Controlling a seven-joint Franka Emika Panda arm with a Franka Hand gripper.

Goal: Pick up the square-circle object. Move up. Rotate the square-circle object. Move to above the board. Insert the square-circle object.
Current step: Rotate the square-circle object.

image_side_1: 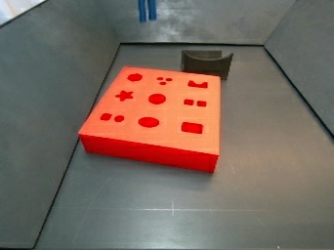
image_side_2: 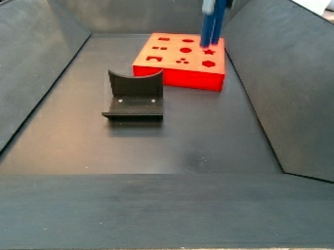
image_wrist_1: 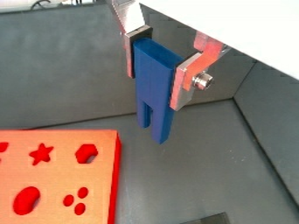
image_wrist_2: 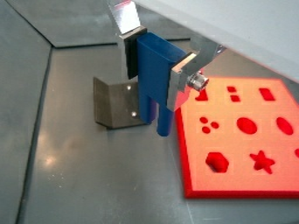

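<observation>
My gripper [image_wrist_1: 156,83] is shut on the square-circle object [image_wrist_1: 155,96], a slim blue peg that hangs upright with its two prongs pointing down. Both wrist views show it clamped between the silver fingers [image_wrist_2: 132,52], well above the floor. The peg also shows in both side views [image_side_1: 146,10] [image_side_2: 213,20], at the top edge; the gripper itself is cut off there. The board [image_side_1: 177,110] is a flat red block with a star, circles and squares cut in its top. In a side view the peg hangs by the board's [image_side_2: 189,78] far right part. The board lies beside the peg in both wrist views [image_wrist_1: 59,175] [image_wrist_2: 233,144].
The dark fixture [image_side_2: 133,96] stands on the grey floor beside the board, also in a side view [image_side_1: 206,61] and behind the peg in a wrist view [image_wrist_2: 111,101]. Sloping grey walls [image_side_1: 53,68] enclose the floor on all sides.
</observation>
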